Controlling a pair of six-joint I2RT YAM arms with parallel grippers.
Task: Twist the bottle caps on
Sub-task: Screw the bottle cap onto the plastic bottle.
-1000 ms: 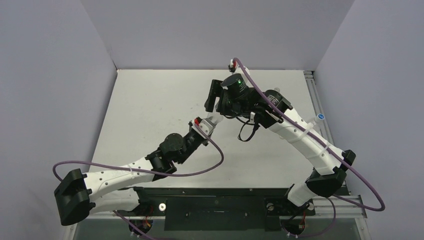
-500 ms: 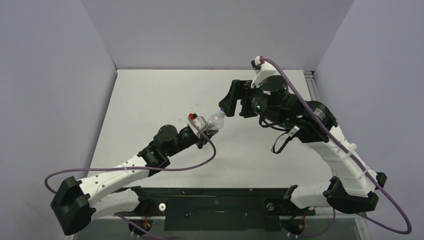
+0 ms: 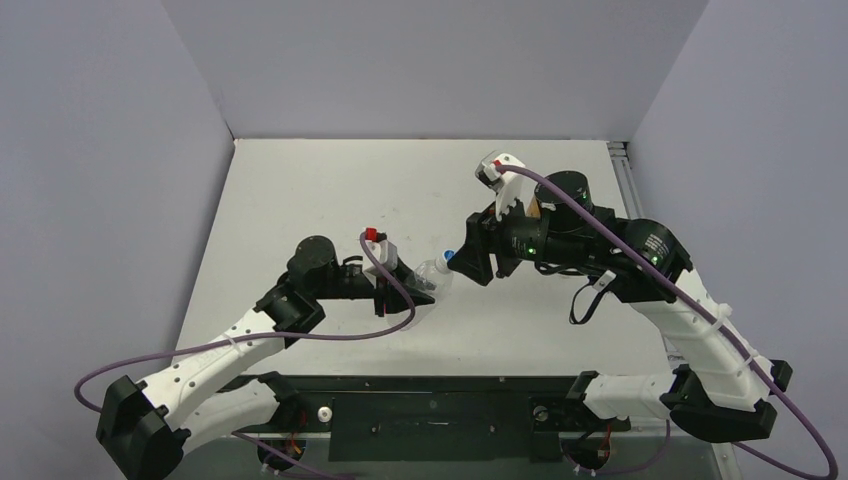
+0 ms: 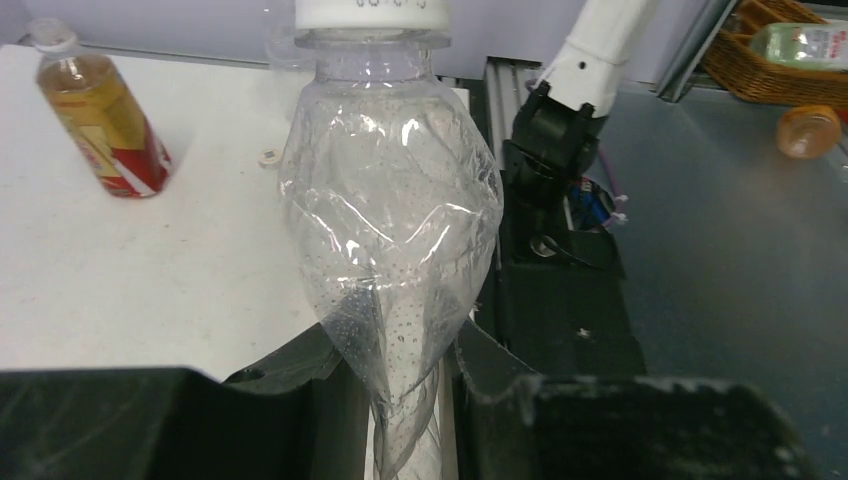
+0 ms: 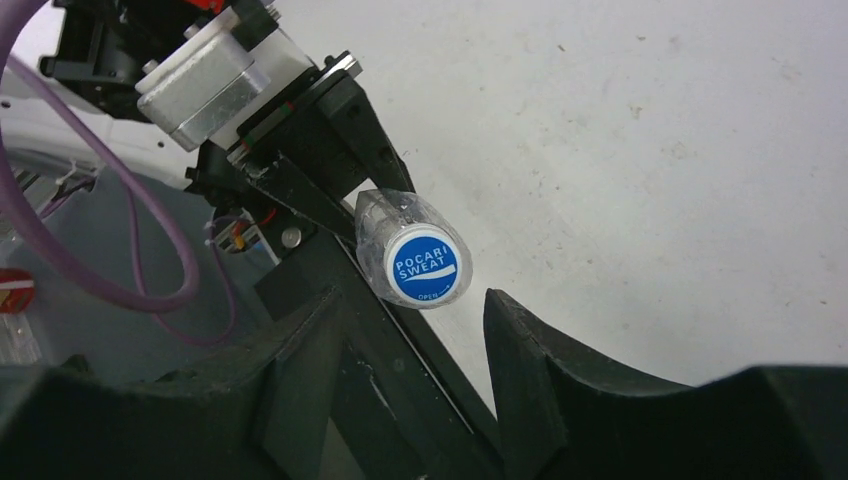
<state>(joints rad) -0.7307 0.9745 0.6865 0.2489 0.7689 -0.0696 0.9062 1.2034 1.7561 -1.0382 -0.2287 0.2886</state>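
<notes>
left claw [image 4: 400, 375]: closed tight on the lower body of the clear bottle [image 4: 395, 220]. its two dark fingers [image 4: 300, 390] press the thin wall from both sides, and the plastic is creased and flattened between them.
clear bottle: held off the table [image 3: 300, 200], above its middle, with the neck pointing toward the right claw [image 5: 415, 305]. colourless, with fine droplets on the inside of the wall.
blue-and-white cap [image 5: 425, 265]: seated on the neck of the clear bottle, printed face turned straight at the right wrist camera. how far it is threaded down cannot be told.
right claw: partly open, at a middling gap. its fingers [image 5: 540, 350] stand just short of the blue-and-white cap, with no contact.
alignment: the right claw faces the cap end-on and just beside it. in the top view the two claws stand nose to nose, with the clear bottle between them.
amber bottle [image 4: 100, 110]: standing on the table, well apart from the clear bottle, with a red band near its base. in the top view it is mostly hidden behind the right arm [image 3: 640, 290].
white cap [image 4: 267, 155]: small pale round piece lying on the table, between the amber bottle and the clear bottle in the left wrist view. too small to tell more.
purple cable [image 3: 250, 340]: hangs in a loose loop along the left arm, clear of both bottles.
</notes>
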